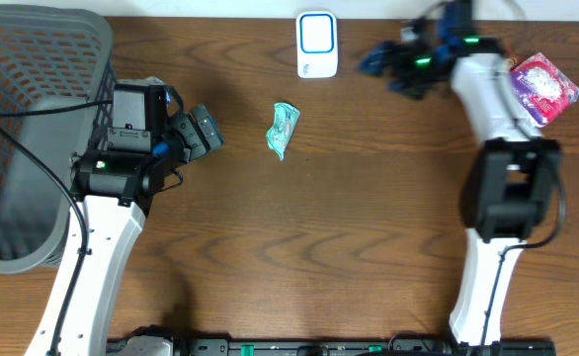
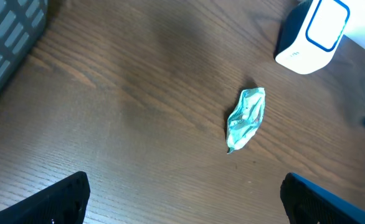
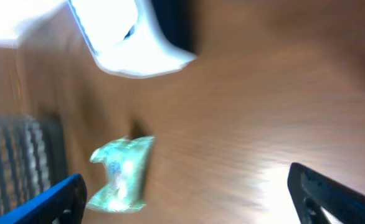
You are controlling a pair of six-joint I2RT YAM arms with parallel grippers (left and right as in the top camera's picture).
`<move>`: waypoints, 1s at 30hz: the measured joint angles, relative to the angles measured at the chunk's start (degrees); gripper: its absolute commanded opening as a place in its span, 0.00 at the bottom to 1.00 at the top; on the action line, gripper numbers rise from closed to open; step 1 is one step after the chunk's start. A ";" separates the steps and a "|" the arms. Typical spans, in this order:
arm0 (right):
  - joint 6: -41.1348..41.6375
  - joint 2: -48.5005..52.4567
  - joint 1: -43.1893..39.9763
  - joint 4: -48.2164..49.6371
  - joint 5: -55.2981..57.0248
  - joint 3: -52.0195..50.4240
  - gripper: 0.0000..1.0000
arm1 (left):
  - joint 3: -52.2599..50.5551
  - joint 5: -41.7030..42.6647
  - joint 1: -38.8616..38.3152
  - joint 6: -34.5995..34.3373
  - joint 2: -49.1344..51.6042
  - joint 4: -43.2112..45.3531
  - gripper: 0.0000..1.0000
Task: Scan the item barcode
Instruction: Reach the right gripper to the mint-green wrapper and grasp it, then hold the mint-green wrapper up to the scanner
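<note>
Teal packet (image 1: pixel 284 129) sits in neither pincer: the left gripper (image 1: pixel 201 129) stands wide and empty just left of it, and the right gripper (image 1: pixel 380 57), blurred in its own view, seems spread wide too, up beside the white scanner (image 1: pixel 316 44). The packet lies on the wooden table (image 1: pixel 369 247), below the scanner and apart from it. A grey basket (image 1: pixel 33 109) sits far left and a pink pouch (image 1: pixel 544 87) far right.
</note>
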 measured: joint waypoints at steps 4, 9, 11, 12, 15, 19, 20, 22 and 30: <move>3.10 0.00 10.21 1.14 2.03 0.00 0.99 | 0.00 0.00 0.00 0.00 0.00 -0.02 0.98; 9.38 0.11 21.46 -1.49 14.53 0.00 0.94 | 0.00 0.00 0.00 0.00 0.00 -0.02 0.98; 12.02 0.57 23.71 -1.62 19.15 0.00 0.90 | 0.00 0.00 0.00 0.00 0.00 -0.02 0.98; 12.74 0.81 23.93 -1.77 20.44 0.00 0.89 | 0.00 0.00 0.00 0.00 0.00 -0.02 0.98; 13.66 1.70 23.78 -2.45 24.02 0.00 0.84 | 0.00 0.00 0.00 0.00 0.00 -0.02 0.98; 14.60 2.89 23.74 -2.56 27.61 0.00 0.74 | 0.00 0.00 0.00 0.00 0.00 0.00 0.98; 14.75 3.13 23.76 -2.16 27.61 0.00 0.52 | 0.00 0.00 0.00 0.00 0.00 -0.02 0.98; 14.38 4.46 23.76 0.52 25.99 0.00 0.22 | 0.00 0.00 0.00 0.00 0.00 0.00 0.98; 9.68 6.84 23.65 -0.52 22.62 2.03 0.01 | 0.00 0.00 0.00 0.00 0.00 -0.02 0.98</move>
